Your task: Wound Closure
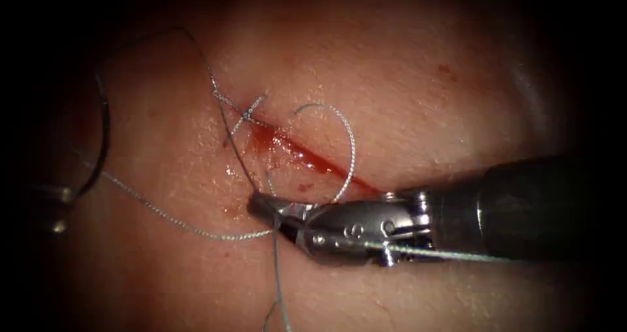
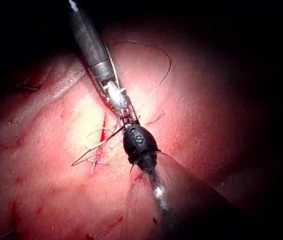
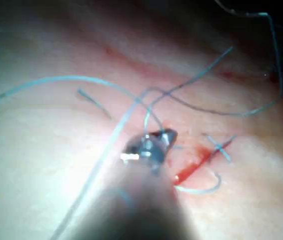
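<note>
- Right end effector [image 1: 261, 206] sits low on the tissue [image 1: 405, 90], jaws clenched on the thread [image 1: 170, 217] just left of the cut [image 1: 307, 157].
- Thread [image 1: 343, 150] arcs free over the cut, resting on the surface.
- Left end effector [image 1: 55, 208] at the far left edge; can't tell its state.

The tissue [image 1: 418, 77] is the surface that carries everything, its pale skin split by a slanting cut [image 1: 307, 157] lined with red fluid [image 1: 287, 146]. A knotted stitch with short cut ends [image 1: 247, 114] sits at the cut's upper left end, and thread [image 1: 163, 215] trails from there in loose loops across the tissue on the left of the cut. A curved needle [image 1: 98, 142] lies far out on the left, well apart from the cut, and another arc of thread [image 1: 349, 146] stands over the cut's right side.
</note>
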`<move>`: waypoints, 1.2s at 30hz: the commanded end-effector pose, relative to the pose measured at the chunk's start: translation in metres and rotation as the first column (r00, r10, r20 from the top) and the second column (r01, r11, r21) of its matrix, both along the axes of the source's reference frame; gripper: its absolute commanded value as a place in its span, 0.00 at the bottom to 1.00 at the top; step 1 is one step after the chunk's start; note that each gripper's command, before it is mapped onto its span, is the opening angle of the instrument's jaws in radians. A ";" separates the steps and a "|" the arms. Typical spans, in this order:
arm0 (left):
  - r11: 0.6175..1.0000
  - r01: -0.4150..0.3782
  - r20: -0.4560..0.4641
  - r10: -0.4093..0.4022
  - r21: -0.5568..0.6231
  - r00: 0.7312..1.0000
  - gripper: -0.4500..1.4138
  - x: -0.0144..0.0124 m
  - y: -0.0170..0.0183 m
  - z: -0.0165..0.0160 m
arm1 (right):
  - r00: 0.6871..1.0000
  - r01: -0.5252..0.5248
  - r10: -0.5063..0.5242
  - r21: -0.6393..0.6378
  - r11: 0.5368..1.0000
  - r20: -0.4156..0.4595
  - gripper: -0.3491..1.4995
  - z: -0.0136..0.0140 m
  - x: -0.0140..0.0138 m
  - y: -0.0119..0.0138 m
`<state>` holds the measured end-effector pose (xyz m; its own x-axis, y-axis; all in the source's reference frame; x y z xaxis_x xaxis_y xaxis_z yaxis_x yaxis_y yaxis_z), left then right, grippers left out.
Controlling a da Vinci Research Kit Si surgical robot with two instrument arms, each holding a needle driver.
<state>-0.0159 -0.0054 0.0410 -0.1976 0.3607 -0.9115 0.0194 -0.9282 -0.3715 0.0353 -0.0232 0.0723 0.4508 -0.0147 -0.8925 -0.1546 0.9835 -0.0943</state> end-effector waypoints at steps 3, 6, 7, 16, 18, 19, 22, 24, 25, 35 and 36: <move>1.000 -0.001 0.001 0.001 0.002 1.000 0.00 -0.0005 -0.0005 0.0006 | 0.999 0.043 -0.043 0.016 0.999 -0.028 0.00 -0.0042 0.0002 -0.0062; 1.000 -0.001 0.001 0.001 0.002 1.000 0.00 -0.0005 -0.0005 0.0006 | 0.996 0.085 -0.084 0.018 0.996 -0.042 0.00 -0.0074 0.0005 -0.0095; 1.000 -0.001 0.001 0.001 0.002 1.000 0.00 -0.0005 -0.0005 0.0006 | 0.995 0.094 -0.093 0.018 0.995 -0.045 0.00 -0.0082 0.0006 -0.0101; 1.000 -0.002 0.002 0.002 0.002 1.000 0.00 -0.0003 -0.0005 0.0005 | 0.975 0.207 -0.203 0.040 0.977 -0.091 0.00 -0.0143 0.0000 -0.0143; 1.000 -0.003 0.002 0.003 0.002 1.000 0.00 -0.0003 -0.0005 0.0005 | 0.964 0.249 -0.243 0.047 0.967 -0.106 0.00 -0.0152 -0.0004 -0.0152; 1.000 -0.003 0.003 0.003 0.002 1.000 0.00 -0.0002 -0.0005 0.0005 | 0.947 0.307 -0.298 0.059 0.950 -0.116 0.00 -0.0161 -0.0008 -0.0163; 1.000 -0.003 0.003 0.003 0.002 1.000 0.00 -0.0003 -0.0005 0.0005 | 0.952 0.297 -0.291 0.055 0.953 -0.092 0.35 -0.0172 -0.0016 -0.0165; 1.000 -0.003 0.003 0.003 0.002 1.000 0.00 -0.0003 -0.0005 0.0005 | 0.967 0.250 -0.247 0.050 0.967 -0.058 0.70 -0.0171 -0.0022 -0.0155; 1.000 -0.003 0.002 0.003 0.002 1.000 0.00 -0.0003 -0.0005 0.0005 | 0.972 0.234 -0.232 0.050 0.971 -0.050 0.76 -0.0169 -0.0025 -0.0149; 1.000 -0.014 0.006 0.014 0.001 1.000 0.00 0.0004 -0.0006 0.0008 | 0.994 0.037 -0.044 0.071 0.997 0.102 0.90 -0.0097 -0.0081 -0.0059; 1.000 -0.016 0.004 0.016 0.000 1.000 0.00 0.0004 -0.0006 0.0009 | 0.995 0.013 -0.020 0.067 0.998 0.102 0.90 -0.0091 -0.0081 -0.0052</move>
<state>-0.0150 -0.0055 0.0412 -0.2016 0.3555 -0.9127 0.0353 -0.9285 -0.3695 0.0268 -0.0279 0.0623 0.5403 0.0374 -0.8407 -0.1383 0.9894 -0.0449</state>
